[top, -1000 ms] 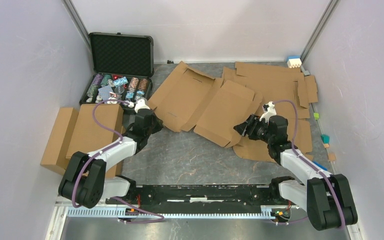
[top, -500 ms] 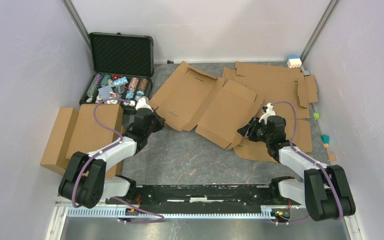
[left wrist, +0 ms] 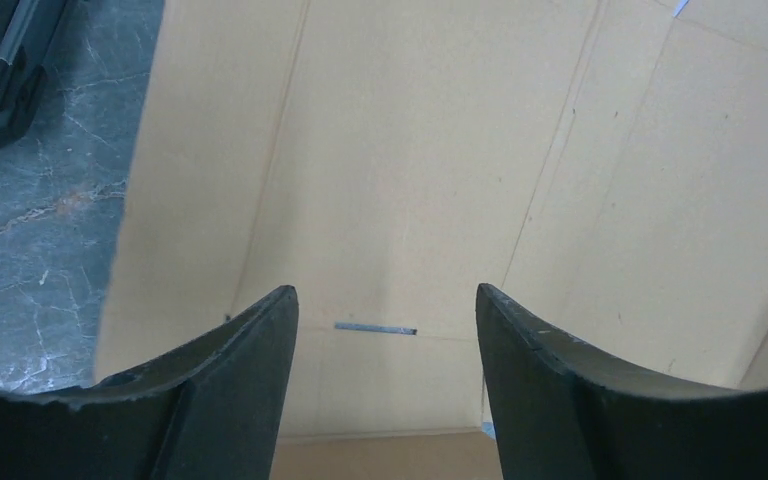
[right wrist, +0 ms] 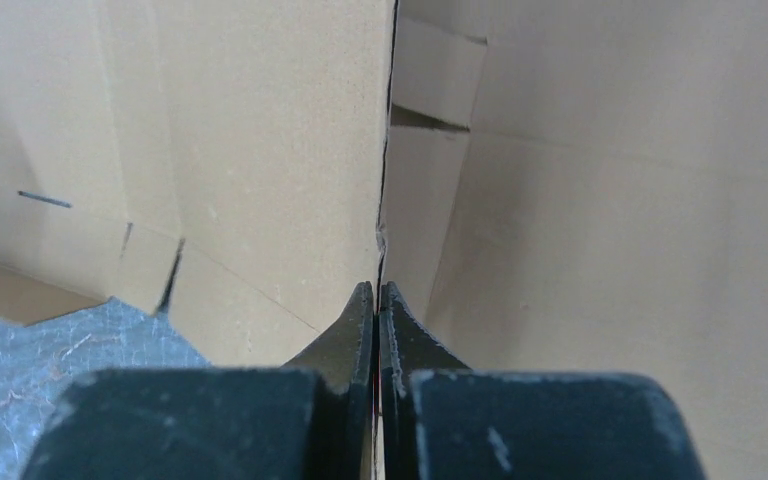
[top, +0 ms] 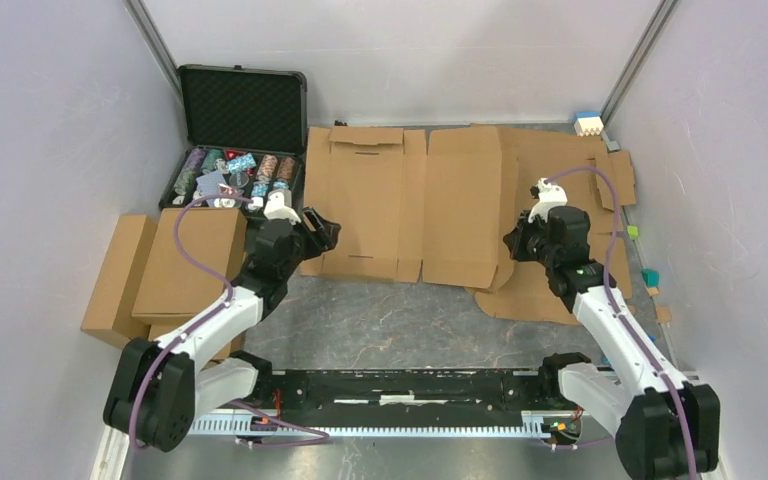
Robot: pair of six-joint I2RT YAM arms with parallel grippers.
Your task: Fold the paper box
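Observation:
The paper box [top: 410, 210] is a flat brown die-cut sheet lying square to the table's edges in the middle. My left gripper [top: 322, 232] hovers at its near left corner. In the left wrist view this gripper [left wrist: 385, 300] stands open above the cardboard [left wrist: 410, 150] with nothing between its fingers. My right gripper [top: 513, 243] is at the sheet's right edge. The right wrist view shows it [right wrist: 376, 288] shut on that thin edge, with the held panel [right wrist: 260, 130] to the left.
An open black case [top: 243, 110] of poker chips stands at the back left. Folded brown boxes [top: 180, 260] are stacked at the left. More flat cardboard sheets [top: 550, 290] lie under and beside my right arm. Small coloured blocks [top: 650, 277] sit along the right wall.
The sheet has swung from slanted to square and lies flatter. My left gripper has opened and let go of its corner. My right gripper has shut on the right edge and moved farther back.

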